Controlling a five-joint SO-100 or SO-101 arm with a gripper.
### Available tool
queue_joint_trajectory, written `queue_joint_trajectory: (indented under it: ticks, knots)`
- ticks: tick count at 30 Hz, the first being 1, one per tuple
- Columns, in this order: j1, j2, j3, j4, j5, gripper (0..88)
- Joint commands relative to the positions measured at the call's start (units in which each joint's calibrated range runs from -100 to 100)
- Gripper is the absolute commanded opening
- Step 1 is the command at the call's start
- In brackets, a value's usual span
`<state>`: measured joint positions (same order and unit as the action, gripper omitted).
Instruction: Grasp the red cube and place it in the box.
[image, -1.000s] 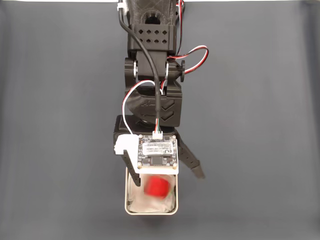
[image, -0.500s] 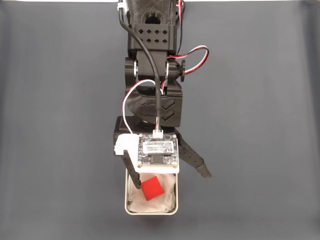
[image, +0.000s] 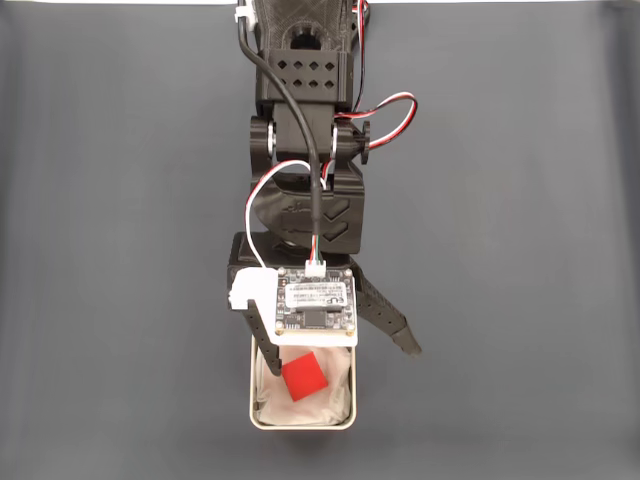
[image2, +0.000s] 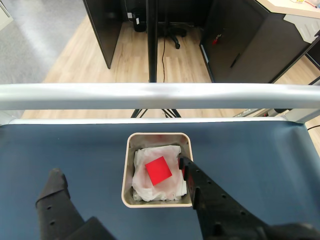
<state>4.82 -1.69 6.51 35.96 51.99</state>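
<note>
Since 1.0 s ago, the red cube (image: 304, 377) has gone from a blurred shape under the arm to lying still on the white lining of the box (image: 256, 420). From 0.5 s ago to now, nothing visibly shifts. The outer finger at centre-right of the fixed view stands a little wider than it did 1.0 s ago.

In the fixed view the black arm (image: 305, 150) reaches down from the top centre of the frame, with a circuit board (image: 313, 306) on a white mount just above the box at bottom centre. The cube sits tilted, slightly left of the box's middle, touching neither finger.

In the wrist view the box (image2: 127, 170) lies at lower centre on the dark blue table (image2: 60, 145), and the cube (image2: 158, 170) rests near the middle of the crumpled lining. The gripper (image2: 117, 171) is spread wide and holds nothing: 1 finger (image2: 210, 200) rises from the lower right with its tip over the box's right rim, and the other (image2: 55, 197) stands at lower left, well apart from the box. A pale metal rail (image2: 160, 95) crosses the frame above the table.
</note>
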Motion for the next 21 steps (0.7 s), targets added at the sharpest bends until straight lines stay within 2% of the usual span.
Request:
queue_joint_trajectory:
  ticks: [1,9,11,16,21]
  knots:
    - [0.08,-4.29,-0.03,-1.45,-0.24,49.7]
    - [0.01,-4.72,0.24,-1.86,-0.49,48.4]
    - [-0.13,-5.07,0.24,-2.02,-0.54,41.4]
    - [-0.92,-8.36,0.24,-1.86,-0.44,1.7]
    - [-1.63,-18.84,4.9,-1.29,-0.49,0.0]
